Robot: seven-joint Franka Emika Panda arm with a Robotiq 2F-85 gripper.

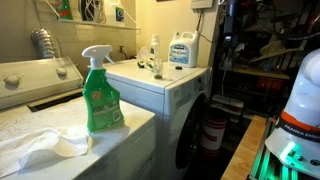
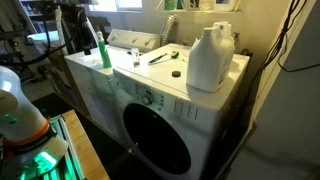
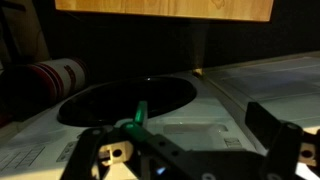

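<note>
My gripper is open and empty, its dark fingers spread wide at the bottom of the wrist view. It faces the front of a white front-load washer, whose control panel is nearest to it. The door shows in both exterior views. The white arm with its green light shows in both exterior views, low beside the washer. A red and white can stands by the washer on the floor.
A green spray bottle and a white cloth are on the machine tops. A large white detergent jug, a small black cap and small items sit on the washer top. A wooden board is raised beside the washer.
</note>
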